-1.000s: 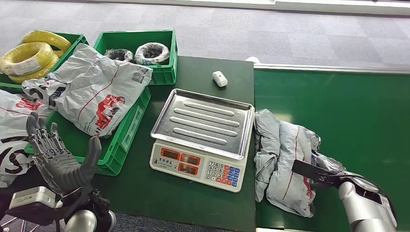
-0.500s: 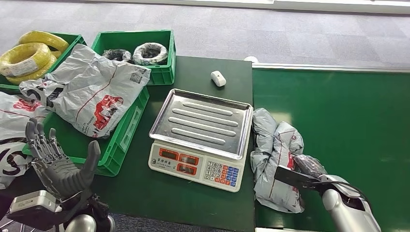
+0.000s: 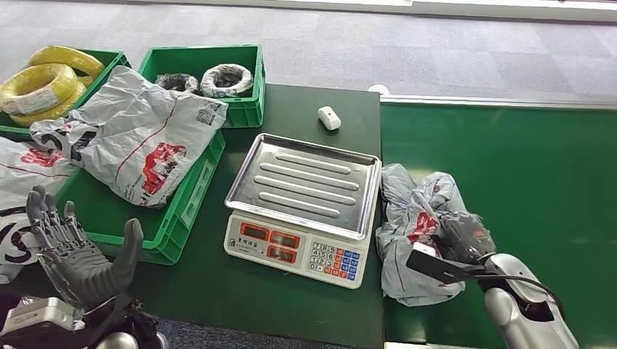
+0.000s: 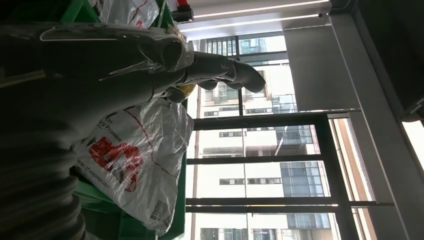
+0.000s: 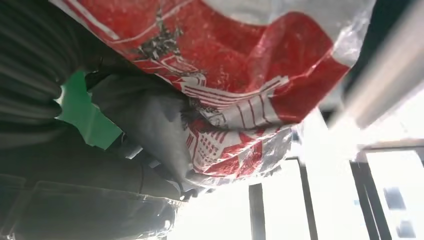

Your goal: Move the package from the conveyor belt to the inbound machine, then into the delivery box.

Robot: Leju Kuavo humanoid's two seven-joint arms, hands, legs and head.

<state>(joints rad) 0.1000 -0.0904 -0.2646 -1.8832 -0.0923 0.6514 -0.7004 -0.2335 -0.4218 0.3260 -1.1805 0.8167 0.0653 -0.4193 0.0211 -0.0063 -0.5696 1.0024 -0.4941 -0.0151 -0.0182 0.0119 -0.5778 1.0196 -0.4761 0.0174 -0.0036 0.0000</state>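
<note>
My right hand gripping the grey package on the green conveyor belt, just beside the scale, my left hand raised, fingers spread, holding nothing, near the green crate.

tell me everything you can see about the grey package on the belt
The package is a soft grey plastic mailer bag with red print and thin red lines, crumpled and bunched rather than flat. It is at the edge of the green belt, beside the scale. The right hand grips its bunched side away from the scale; the right wrist view shows the film gathered against the fingers. Whether any part is lifted off the belt cannot be told.
</note>
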